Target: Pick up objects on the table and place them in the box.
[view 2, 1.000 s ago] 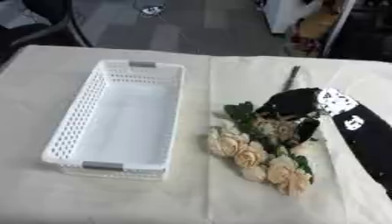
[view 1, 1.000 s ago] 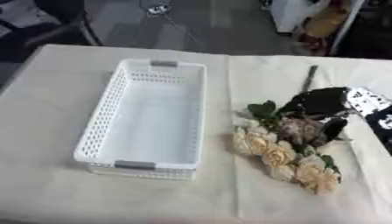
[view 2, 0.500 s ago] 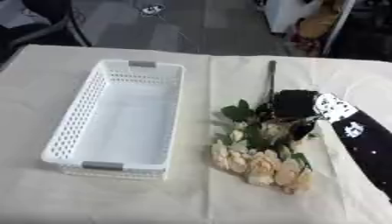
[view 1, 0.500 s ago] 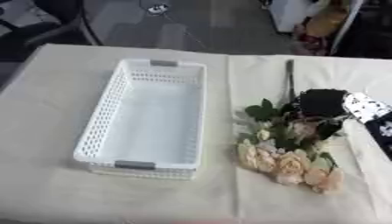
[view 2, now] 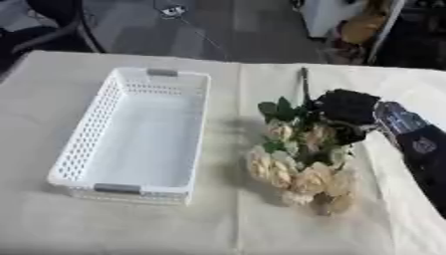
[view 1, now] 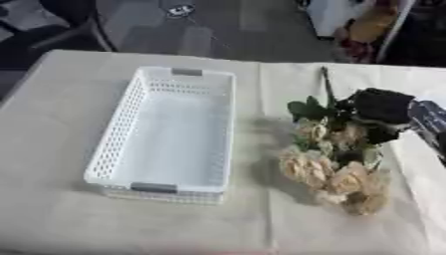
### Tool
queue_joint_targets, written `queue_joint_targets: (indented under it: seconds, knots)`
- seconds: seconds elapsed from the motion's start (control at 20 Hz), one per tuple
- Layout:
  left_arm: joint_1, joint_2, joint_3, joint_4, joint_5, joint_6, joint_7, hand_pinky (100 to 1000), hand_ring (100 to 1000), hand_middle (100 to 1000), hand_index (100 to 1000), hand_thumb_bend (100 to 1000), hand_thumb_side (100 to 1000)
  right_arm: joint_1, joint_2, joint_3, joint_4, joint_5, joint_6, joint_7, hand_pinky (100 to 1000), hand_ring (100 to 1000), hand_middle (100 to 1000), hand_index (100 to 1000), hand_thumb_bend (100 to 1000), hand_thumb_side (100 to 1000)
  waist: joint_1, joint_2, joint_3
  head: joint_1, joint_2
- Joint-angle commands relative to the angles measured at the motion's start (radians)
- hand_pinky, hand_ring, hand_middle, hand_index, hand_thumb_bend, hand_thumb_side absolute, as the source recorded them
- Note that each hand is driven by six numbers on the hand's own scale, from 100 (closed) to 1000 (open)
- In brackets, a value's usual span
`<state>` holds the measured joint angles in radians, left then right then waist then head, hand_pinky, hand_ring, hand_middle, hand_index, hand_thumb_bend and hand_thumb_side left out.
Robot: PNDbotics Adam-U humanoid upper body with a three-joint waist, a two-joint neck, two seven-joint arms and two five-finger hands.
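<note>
A bunch of cream flowers point(view 1: 335, 167) with green leaves hangs heads-down a little above the table, right of the box. Its dark stem point(view 1: 327, 84) points away towards the far edge. My right hand point(view 1: 382, 105), black, reaches in from the right and is curled round the bunch just above the blooms. The white perforated box point(view 1: 170, 134) with grey handles stands at centre left, and nothing shows inside it. My left hand shows in neither view.
The table wears a pale cloth point(view 1: 52, 124). Beyond its far edge are a dark floor, a chair leg at the upper left point(view 1: 87, 30) and coloured clutter at the upper right point(view 1: 370, 30).
My right hand has raised the bunch and turned it: the stem now points away and the blooms hang lower, with the shadow spreading on the cloth beneath.
</note>
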<state>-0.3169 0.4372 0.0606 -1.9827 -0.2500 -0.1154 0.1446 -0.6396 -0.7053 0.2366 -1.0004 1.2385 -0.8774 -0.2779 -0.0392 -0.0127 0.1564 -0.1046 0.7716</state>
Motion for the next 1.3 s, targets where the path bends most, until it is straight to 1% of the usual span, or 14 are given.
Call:
queue_joint_targets:
  seconds: [0.05, 0.2, 0.3, 0.45, 0.55, 0.7, 0.8, 0.85, 0.95, 1.05, 1.1, 1.15, 1.25, 1.3]
  knots:
    - [-0.004, 0.021, 0.005, -0.017, 0.003, 0.001, 0.001, 572, 713, 731, 792, 100, 779, -0.018, -0.098, -0.081, -0.081, -0.197, 0.046, 0.068, 100, 309, 208, 194, 100, 100, 0.002, -0.015, -0.006, 0.020, -0.002]
    - [0.002, 0.025, 0.008, -0.017, 0.000, 0.003, 0.004, 572, 713, 729, 792, 100, 778, -0.047, -0.154, -0.151, -0.161, -0.395, 0.144, 0.157, 100, 308, 196, 194, 100, 100, 0.001, -0.019, -0.014, 0.034, -0.002]
    - [0.006, 0.028, 0.010, -0.017, -0.002, 0.004, 0.005, 573, 712, 728, 792, 100, 778, -0.074, -0.184, -0.186, -0.209, -0.498, 0.201, 0.208, 100, 307, 192, 194, 100, 100, 0.000, -0.022, -0.020, 0.043, -0.002]
    - [0.013, 0.030, 0.011, -0.017, -0.003, 0.006, 0.006, 573, 712, 728, 792, 100, 778, -0.126, -0.204, -0.227, -0.263, -0.613, 0.268, 0.255, 100, 306, 189, 195, 100, 100, -0.001, -0.028, -0.027, 0.050, -0.002]
    - [0.015, 0.031, 0.012, -0.017, -0.004, 0.006, 0.007, 573, 712, 727, 792, 100, 777, -0.154, -0.204, -0.242, -0.290, -0.664, 0.296, 0.273, 100, 307, 190, 195, 100, 100, -0.001, -0.032, -0.029, 0.050, -0.002]
    - [0.017, 0.031, 0.013, -0.017, -0.005, 0.006, 0.007, 573, 712, 727, 792, 100, 777, -0.198, -0.192, -0.246, -0.327, -0.710, 0.320, 0.296, 100, 308, 192, 197, 100, 100, -0.002, -0.036, -0.029, 0.051, -0.002]
    - [0.017, 0.030, 0.012, -0.017, -0.005, 0.005, 0.006, 573, 711, 727, 792, 100, 777, -0.226, -0.175, -0.246, -0.348, -0.732, 0.329, 0.306, 100, 309, 193, 197, 100, 100, -0.003, -0.038, -0.028, 0.050, -0.002]
    - [0.016, 0.029, 0.012, -0.017, -0.004, 0.005, 0.005, 573, 712, 727, 792, 100, 776, -0.242, -0.160, -0.246, -0.360, -0.745, 0.332, 0.307, 100, 307, 194, 198, 100, 117, -0.003, -0.038, -0.026, 0.049, -0.002]
    - [0.016, 0.028, 0.011, -0.017, -0.003, 0.005, 0.004, 573, 712, 726, 792, 100, 777, -0.266, -0.137, -0.242, -0.378, -0.763, 0.338, 0.315, 100, 309, 197, 200, 100, 100, -0.002, -0.039, -0.025, 0.047, -0.002]
    - [0.015, 0.026, 0.007, -0.017, -0.001, 0.004, 0.001, 573, 712, 727, 792, 100, 777, -0.305, -0.089, -0.233, -0.394, -0.773, 0.343, 0.328, 100, 306, 203, 206, 100, 128, -0.001, -0.041, -0.022, 0.040, -0.002]
    - [0.016, 0.026, 0.006, -0.017, 0.000, 0.004, -0.001, 573, 712, 727, 792, 100, 777, -0.321, -0.066, -0.230, -0.396, -0.775, 0.348, 0.334, 100, 309, 201, 202, 100, 112, 0.000, -0.041, -0.022, 0.038, -0.002]
    - [0.015, 0.025, 0.004, -0.017, 0.002, 0.004, -0.003, 573, 713, 728, 792, 100, 777, -0.334, -0.046, -0.227, -0.396, -0.776, 0.351, 0.338, 100, 301, 207, 211, 100, 169, 0.000, -0.041, -0.020, 0.033, -0.002]
    - [0.011, 0.020, -0.004, -0.017, 0.006, 0.002, -0.011, 573, 713, 727, 792, 100, 777, -0.369, 0.024, -0.218, -0.378, -0.772, 0.357, 0.351, 100, 297, 220, 227, 100, 193, 0.003, -0.041, -0.012, 0.016, -0.002]
    - [0.009, 0.018, -0.007, -0.017, 0.009, 0.001, -0.015, 573, 713, 727, 792, 100, 777, -0.386, 0.056, -0.216, -0.363, -0.760, 0.359, 0.358, 100, 298, 217, 224, 100, 190, 0.004, -0.040, -0.008, 0.009, -0.002]
